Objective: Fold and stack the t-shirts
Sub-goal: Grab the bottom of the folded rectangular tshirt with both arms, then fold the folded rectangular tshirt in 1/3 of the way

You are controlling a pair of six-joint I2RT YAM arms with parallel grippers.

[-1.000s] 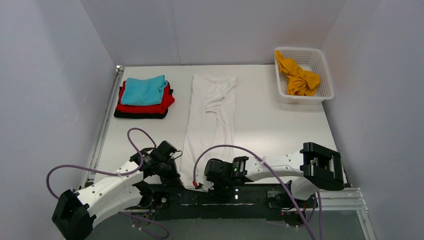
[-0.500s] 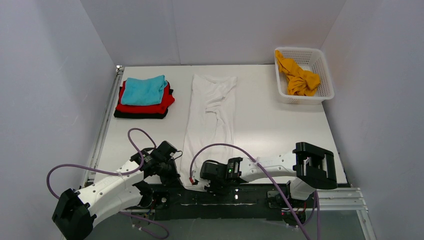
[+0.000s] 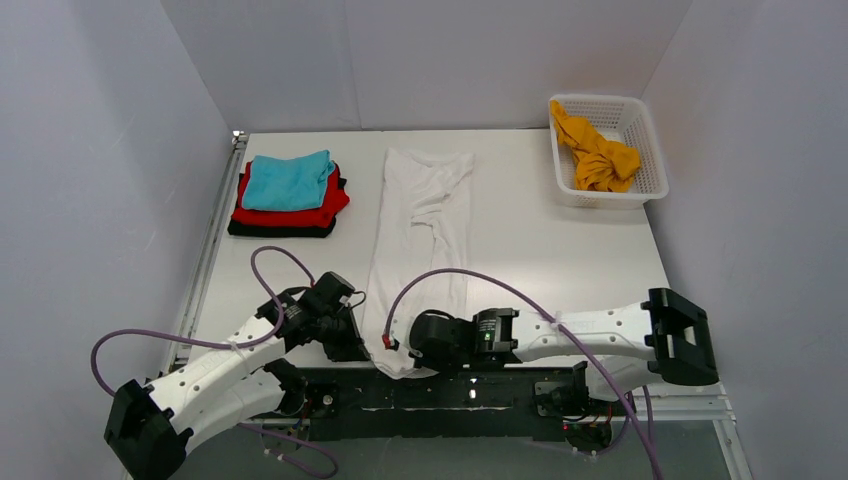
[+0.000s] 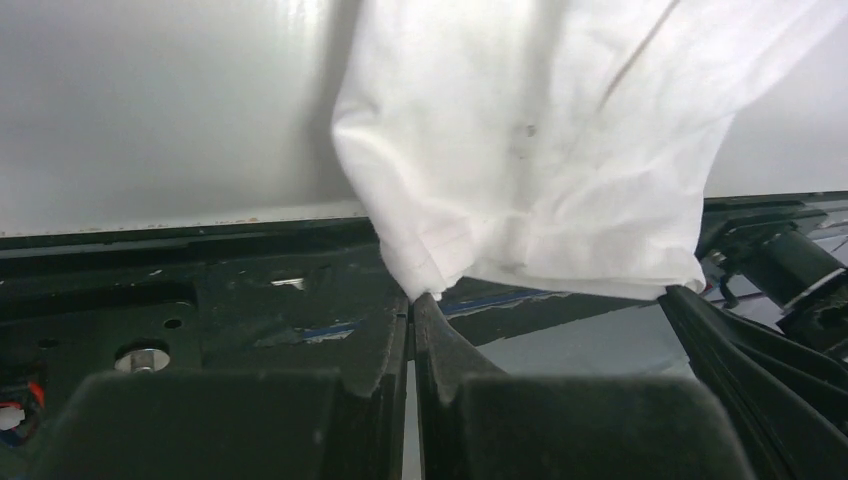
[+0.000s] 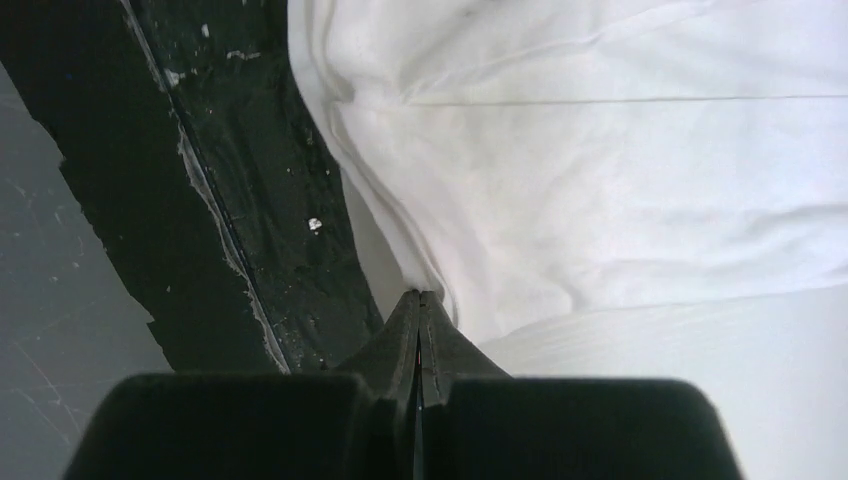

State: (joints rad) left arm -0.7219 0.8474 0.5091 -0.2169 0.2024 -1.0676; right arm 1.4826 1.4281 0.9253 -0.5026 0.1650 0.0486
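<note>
The large white t-shirt lies as a long narrow strip down the middle of the table, its near hem at the table's front edge. My left gripper is shut on the hem's left corner. In the left wrist view the white cloth hangs from the closed tips of that gripper. My right gripper is shut on the hem's right side. The right wrist view shows its tips pinching an edge of the white cloth. A teal tee lies folded on a red one, over a black one.
At the back right stands a white lattice basket holding a crumpled orange-yellow tee. The black mounting rail runs along the table's near edge under both grippers. Grey walls close in the left, back and right sides.
My right gripper has shut on the white shirt's near hem, and that arm's elbow swung right. The left gripper crept slightly forward, still shut. The hem now bunches between the two grippers.
</note>
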